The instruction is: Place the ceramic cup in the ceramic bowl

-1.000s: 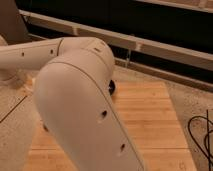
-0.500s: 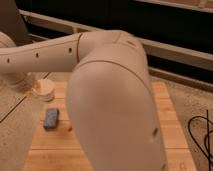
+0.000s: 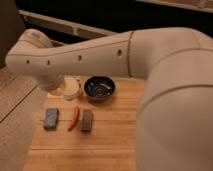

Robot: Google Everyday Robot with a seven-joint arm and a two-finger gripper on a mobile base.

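Gripper (image 3: 58,90) high, holding ceramic cup (image 3: 70,90) near far edge of desk (image 3: 116,136), ceramic bowl (image 3: 100,88) just beside; opening impossible to tell.

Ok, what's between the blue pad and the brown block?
A red chili pepper, seen in the camera view, lies between the blue pad and the brown block. The gripper does not show; the arm carries the ceramic cup toward the bowl.
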